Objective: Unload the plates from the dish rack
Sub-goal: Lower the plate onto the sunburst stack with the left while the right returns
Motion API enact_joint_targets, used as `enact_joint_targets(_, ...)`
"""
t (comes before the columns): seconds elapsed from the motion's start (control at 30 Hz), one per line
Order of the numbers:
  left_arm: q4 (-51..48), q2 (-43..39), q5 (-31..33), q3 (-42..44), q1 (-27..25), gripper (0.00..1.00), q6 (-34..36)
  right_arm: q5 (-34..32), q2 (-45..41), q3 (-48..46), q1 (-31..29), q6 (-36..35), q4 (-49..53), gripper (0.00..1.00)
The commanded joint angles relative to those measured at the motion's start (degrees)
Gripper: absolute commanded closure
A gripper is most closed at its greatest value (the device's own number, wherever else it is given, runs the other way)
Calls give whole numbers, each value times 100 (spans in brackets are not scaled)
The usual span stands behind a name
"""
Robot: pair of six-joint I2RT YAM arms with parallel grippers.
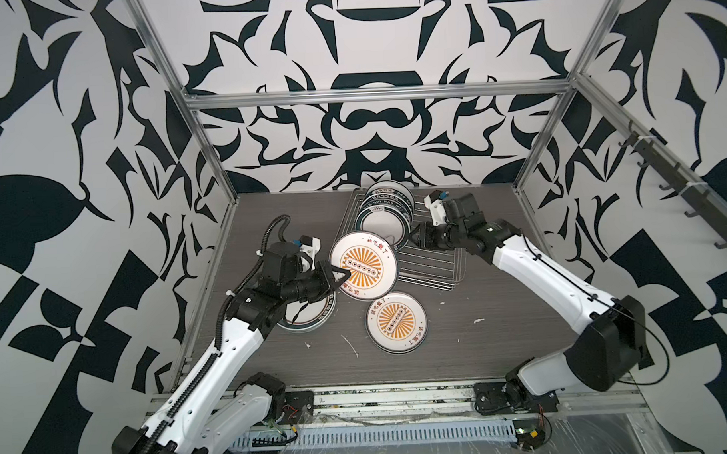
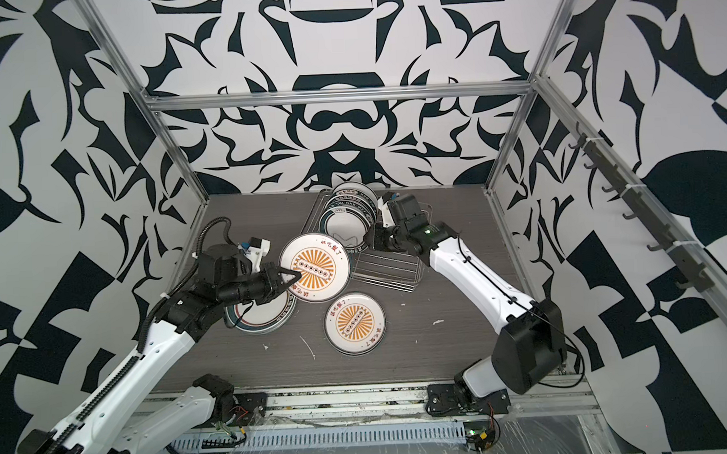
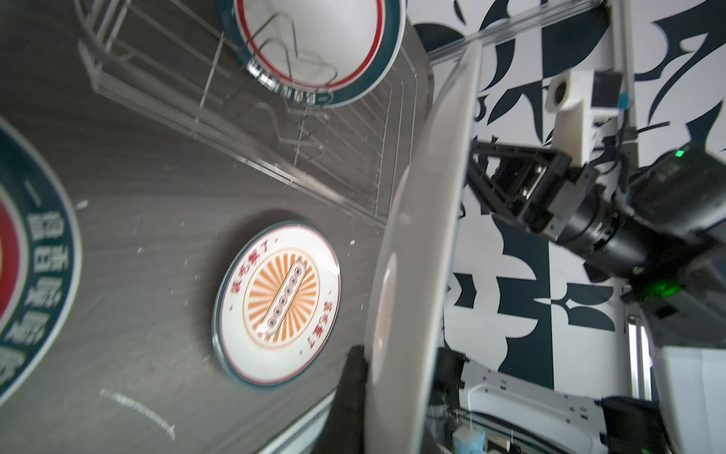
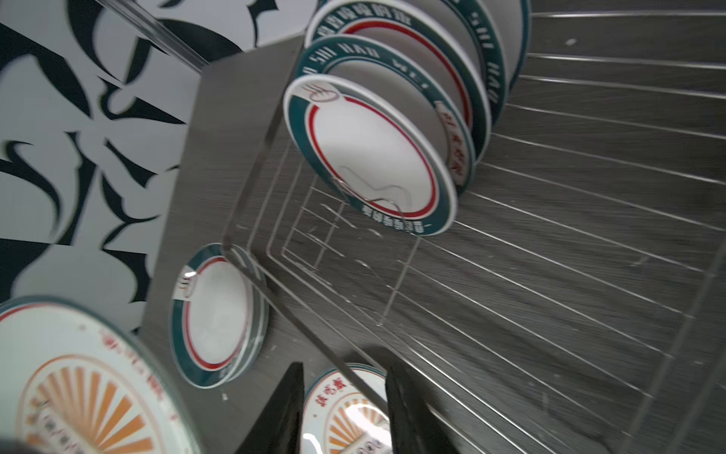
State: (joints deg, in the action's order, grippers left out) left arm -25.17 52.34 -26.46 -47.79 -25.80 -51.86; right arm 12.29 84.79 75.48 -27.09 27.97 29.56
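Nearest you, a small sunburst plate (image 1: 396, 321) lies flat and face up on the table (image 1: 502, 314), clear of both arms. Just left of it a teal-rimmed stack (image 1: 315, 317) rests on the table, partly hidden under your left arm; the right wrist view shows it as more than one plate.

Your left hand (image 1: 343, 276) is pinching the left rim of a large sunburst plate (image 1: 363, 265), fingers pressed together on it. In both top views that plate faces up, and its outline overlaps the far edge of the stack and the near left corner of the dish rack (image 1: 434, 267). In the left wrist view you see it edge-on, with one dark finger (image 3: 353, 385) against its underside.

Beyond it the dish rack sits on the table, turned at an angle, and its near half shows only bare wire floor. Your right hand (image 4: 345, 365) hovers over the rack's middle with its fingers spread and nothing between them.

At the far end of the rack the racked plates (image 1: 384, 219) stand on edge in a tight row between the prongs. They have teal rims, and the front one shows a red ring around its white centre.
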Motion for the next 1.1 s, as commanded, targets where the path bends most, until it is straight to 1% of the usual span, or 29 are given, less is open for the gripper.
enact_joint_targets(0.0, -814, -188, -337, 266, -105, 100, 215, -776, 92, 379, 11, -711, 710, 61)
enact_joint_targets(0.2, -776, -81, -124, 497, -710, 100, 219, -889, 313, 682, 5, -966, 935, 61)
enact_joint_targets(0.37, -582, 322, 143, 498, -1331, 100, 179, -887, 395, 762, 4, -1029, 955, 61)
enact_joint_targets(0.47, -405, 566, 215, 523, -1551, 100, 157, -919, 458, 830, 2, -1080, 970, 61)
enact_joint_targets(0.67, -274, 980, 259, 483, -1682, 100, 221, -1128, 688, 1117, 2, -1256, 1176, 61)
enact_joint_targets(0.9, -85, 1105, 254, 508, -1753, 100, 273, -1071, 757, 1103, 2, -1278, 1131, 61)
enact_joint_targets(1.07, 59, 1420, 181, 511, -1779, 100, 281, -1055, 802, 1135, 0, -1331, 1114, 61)
